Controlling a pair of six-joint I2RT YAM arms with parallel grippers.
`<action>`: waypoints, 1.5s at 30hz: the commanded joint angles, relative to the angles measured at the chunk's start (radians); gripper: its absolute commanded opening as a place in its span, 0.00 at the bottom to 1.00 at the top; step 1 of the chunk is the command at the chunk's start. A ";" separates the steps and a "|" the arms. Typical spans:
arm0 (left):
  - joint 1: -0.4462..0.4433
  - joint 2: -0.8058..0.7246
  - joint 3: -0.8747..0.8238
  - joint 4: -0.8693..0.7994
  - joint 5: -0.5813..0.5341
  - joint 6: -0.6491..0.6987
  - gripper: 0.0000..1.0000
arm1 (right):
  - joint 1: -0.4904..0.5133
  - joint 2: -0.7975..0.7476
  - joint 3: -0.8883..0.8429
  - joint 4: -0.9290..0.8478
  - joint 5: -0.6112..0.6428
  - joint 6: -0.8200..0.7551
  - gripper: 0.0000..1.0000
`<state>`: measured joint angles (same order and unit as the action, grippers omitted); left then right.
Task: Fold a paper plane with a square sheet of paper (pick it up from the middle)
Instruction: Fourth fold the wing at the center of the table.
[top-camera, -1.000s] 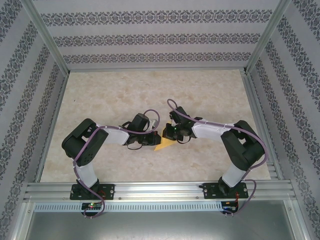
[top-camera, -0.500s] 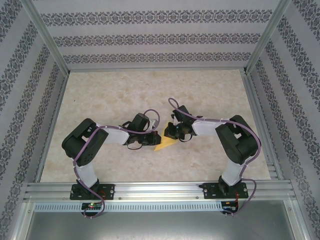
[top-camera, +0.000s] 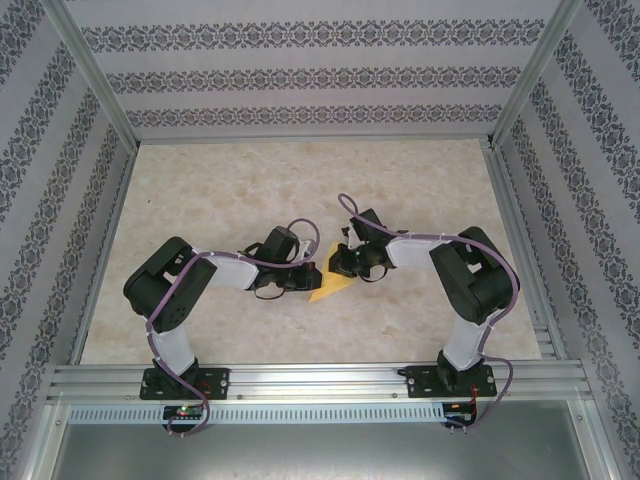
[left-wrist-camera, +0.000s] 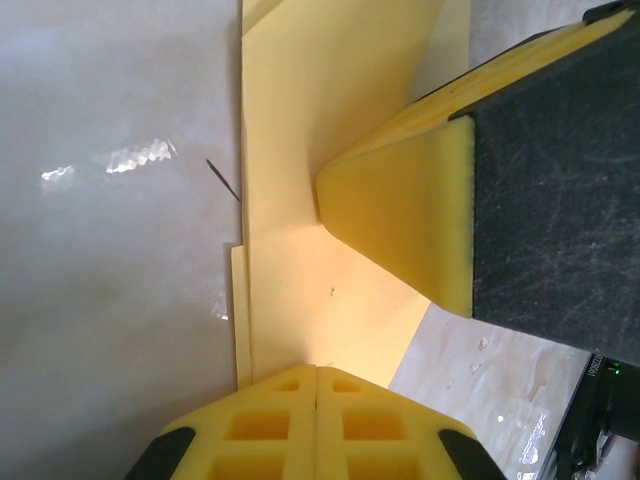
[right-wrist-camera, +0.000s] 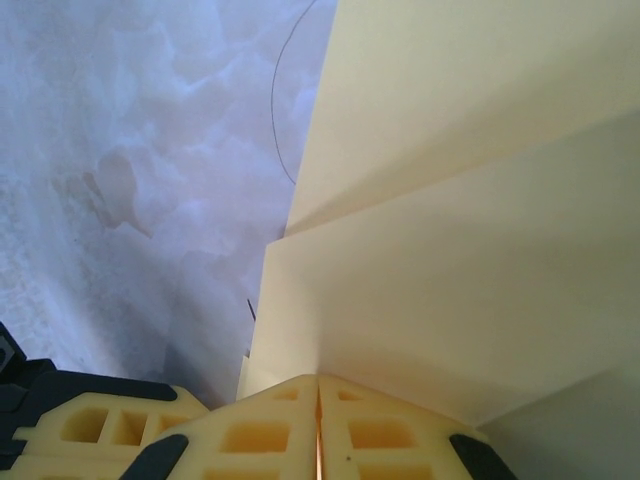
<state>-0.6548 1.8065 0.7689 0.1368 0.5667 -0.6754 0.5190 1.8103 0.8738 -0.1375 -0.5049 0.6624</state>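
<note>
Jaws of the left gripper (left-wrist-camera: 316, 375) were noted pressed together, the pads meeting along one seam with no gap; the same was recorded for the right gripper (right-wrist-camera: 318, 385). Each closed tip was set down onto the square sheet of paper (top-camera: 330, 288); whether a layer was nipped inside either seam could not be told. The sheet, already partly folded into a pointed wedge of overlapping layers, was found lying on the table (top-camera: 250, 190) between the two tips. In the top view its long axis was read as running from a point at roughly 8 o'clock to a broad end at roughly 2 o'clock. The left tip was placed at the sheet's 10 o'clock edge and the right tip at its 1 o'clock end. Both were touching, so neither was judged clearly nearer. In the left wrist view the sheet was seen extending toward 12 o'clock from the pads, with a right finger coming in from 3 o'clock onto it. The coming crease was judged to depend on one tip pinning while the other is drawn along that 8-to-2 axis. Against the frame one second earlier, the right gripper was found shifted slightly toward 1 o'clock, and a little more yellow was exposed on the 12 o'clock side; the left gripper was unchanged.
</note>
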 joint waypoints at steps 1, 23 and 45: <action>0.006 0.022 -0.053 -0.164 -0.052 0.013 0.00 | -0.062 0.061 -0.026 0.017 0.083 -0.061 0.09; 0.006 -0.076 -0.019 -0.194 -0.069 0.064 0.00 | -0.189 0.088 0.005 0.043 -0.007 -0.084 0.10; -0.002 -0.122 -0.027 -0.103 -0.111 0.027 0.00 | 0.117 -0.001 -0.117 0.205 0.088 0.199 0.09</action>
<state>-0.6548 1.6573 0.7639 0.0521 0.4850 -0.6376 0.6205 1.7977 0.7803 0.1040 -0.4557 0.8307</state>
